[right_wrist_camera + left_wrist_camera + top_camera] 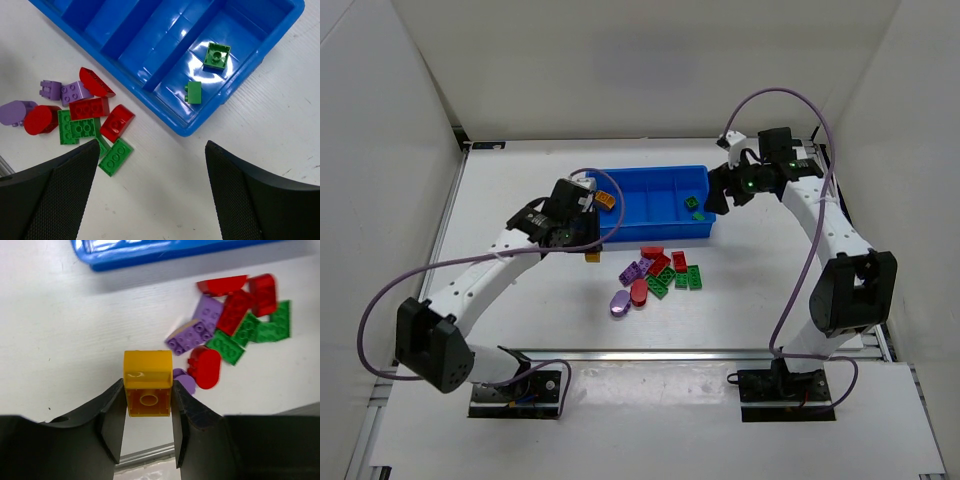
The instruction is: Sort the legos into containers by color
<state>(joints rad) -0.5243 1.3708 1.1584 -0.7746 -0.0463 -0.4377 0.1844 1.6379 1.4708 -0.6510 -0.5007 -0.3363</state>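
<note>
Top external view: a blue tray [650, 172] with four compartments is seen at the far middle of the counter [520, 310], and loose legos [658, 273] are heaped just in front of its near wall.
Left pincer [147, 387]: it is pressed onto a yellow brick [147, 369], which is pinched by two opposite sides with its hollow underside turned towards the wrist camera.
Yellow brick's place: it is held over bare counter, left of the heap and just in front of the tray's left end. It does not touch the counter.
Right pincer [150, 192]: it is spread wide with nothing gripped, and is held over the counter beside the tray's near right corner.
Rightmost compartment: two green pieces are found here, a square green brick [217, 55] lying hollow underside up and a smaller green brick [194, 92] lying close to the near wall. The two are apart from each other.
Leftmost compartment: one orange brick [605, 199] is seen inside it.
Heap: red, green and purple pieces are packed together, many of them touching. A rounded red piece [205, 367] and a rounded purple piece [619, 303] are placed at its near left edge.
</note>
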